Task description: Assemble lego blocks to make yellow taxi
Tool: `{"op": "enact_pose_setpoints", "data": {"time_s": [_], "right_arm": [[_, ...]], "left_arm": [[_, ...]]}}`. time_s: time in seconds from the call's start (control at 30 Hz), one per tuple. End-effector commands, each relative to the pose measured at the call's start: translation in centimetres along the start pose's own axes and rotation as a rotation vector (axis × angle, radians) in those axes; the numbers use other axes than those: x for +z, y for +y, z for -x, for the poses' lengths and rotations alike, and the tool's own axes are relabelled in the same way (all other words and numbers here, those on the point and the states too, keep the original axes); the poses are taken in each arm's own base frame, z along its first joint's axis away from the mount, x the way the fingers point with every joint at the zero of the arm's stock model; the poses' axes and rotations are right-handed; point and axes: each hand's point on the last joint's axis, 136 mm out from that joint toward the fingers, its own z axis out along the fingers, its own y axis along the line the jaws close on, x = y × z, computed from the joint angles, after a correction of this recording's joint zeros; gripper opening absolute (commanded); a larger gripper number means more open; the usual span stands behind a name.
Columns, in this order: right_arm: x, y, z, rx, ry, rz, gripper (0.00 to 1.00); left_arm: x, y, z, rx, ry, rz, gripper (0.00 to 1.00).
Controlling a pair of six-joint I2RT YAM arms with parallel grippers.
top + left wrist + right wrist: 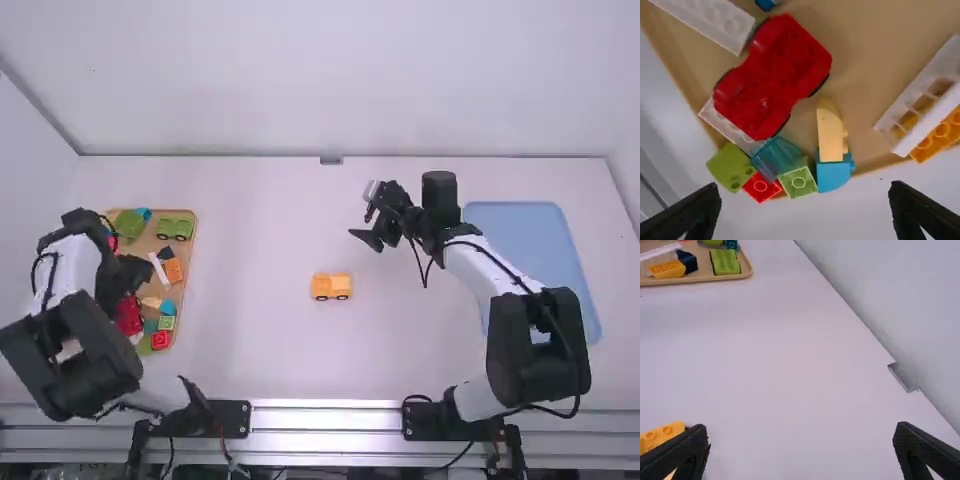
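We have a red car (pixel 771 75) crowding the loose blocks (pixel 798 182) in the wooden tray (pixel 855 60) by the desk's (pixel 250 340) left edge; a blue tray (pixel 520 240) lies by the right. The yellow car (pixel 331 286) sits mid-desk; a white wall (pixel 300 80) rises behind. Our left fingers (pixel 133 272) hang spread above the wooden tray; our right fingers (pixel 366 238), spread and empty, reach inward.

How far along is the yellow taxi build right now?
The yellow car base sits ready on the table. Nothing is in hand: the left gripper, over the tray, and right gripper are open. Studs on the base show bare, so upper blocks are probably left to add; the pale yellow block is in the tray.
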Motion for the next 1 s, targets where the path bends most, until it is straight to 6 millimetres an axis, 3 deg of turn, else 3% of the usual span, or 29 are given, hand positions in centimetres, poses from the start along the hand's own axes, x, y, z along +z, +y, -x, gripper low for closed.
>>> {"op": "enact_pose_setpoints", "data": {"time_s": [0.0,0.1,0.53,0.73,0.97], "right_arm": [[0.1,0.4,0.1,0.003,-0.005,0.01,0.98],[0.1,0.4,0.1,0.0,-0.007,0.008,0.98],[0.1,0.4,0.3,-0.004,-0.014,0.011,0.98],[0.1,0.4,0.3,-0.003,-0.014,0.011,0.98],[0.1,0.4,0.2,-0.001,-0.012,0.012,0.98]], "left_arm": [[1.6,-0.1,-0.8,0.008,0.061,0.026,0.82],[2.7,-0.3,-0.7,0.007,0.079,0.038,0.75],[6.1,-2.7,-1.1,0.001,0.04,-0.064,0.74],[6.3,-3.6,-1.3,0.017,0.014,-0.072,0.7],[6.3,-2.5,-1.1,-0.015,-0.016,0.008,0.67]]}}
